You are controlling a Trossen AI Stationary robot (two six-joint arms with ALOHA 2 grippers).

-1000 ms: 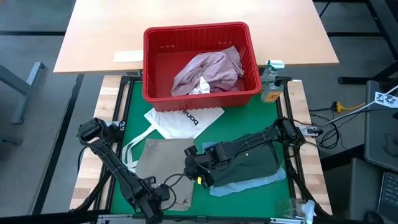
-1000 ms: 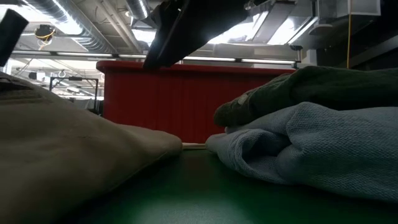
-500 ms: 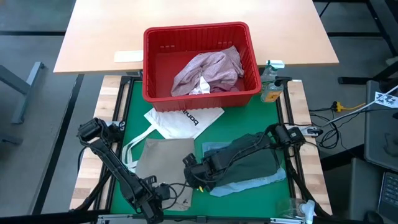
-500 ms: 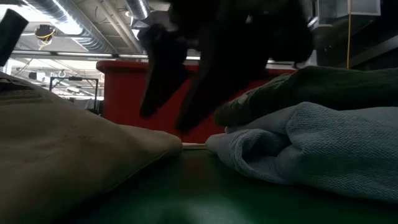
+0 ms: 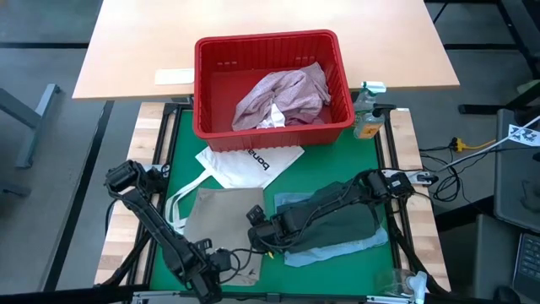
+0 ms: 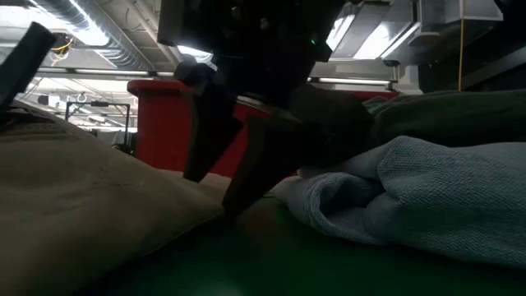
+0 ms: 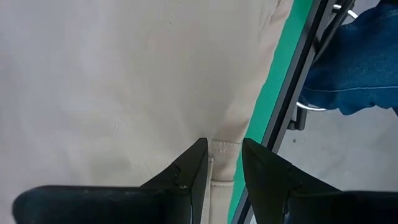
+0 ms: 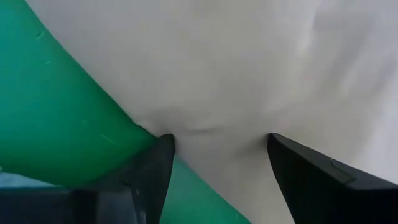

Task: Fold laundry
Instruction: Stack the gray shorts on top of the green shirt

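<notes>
A beige-khaki garment (image 5: 221, 221) lies spread on the green mat (image 5: 181, 152). My left gripper (image 7: 222, 146) is at the garment's near edge, by the table's front, and is part open above it. My right gripper (image 5: 256, 221) has come down at the garment's right edge. It stands open, with one finger (image 8: 163, 149) at the cloth's border and the other finger (image 8: 277, 146) over the cloth. A dark grey-green garment (image 5: 337, 218) lies on a light blue one (image 5: 337, 249) on the mat's right half. My left gripper hovers part open over the beige garment's stitched near edge (image 7: 221, 163), coming steeply from above. The cloth below the gripper lies flat on the mat. My right gripper straddles the garment's right edge (image 8: 205, 134) from above; I cannot tell whether its fingertips touch the cloth.
A red slotted basket (image 5: 211, 93) at the far end holds a mottled pink garment (image 5: 283, 95) and a small white piece (image 5: 272, 118). A white tote bag (image 5: 245, 160) lies before it. A spray bottle (image 5: 368, 110) stands at the far right. Blue denim (image 7: 354, 62) shows beyond the table's near edge.
My right gripper has come down onto the beige garment's right edge, shifting slightly toward the table's left, and has rolled at the wrist. Its fingers have stayed wide apart. The cloth has kept its place.
</notes>
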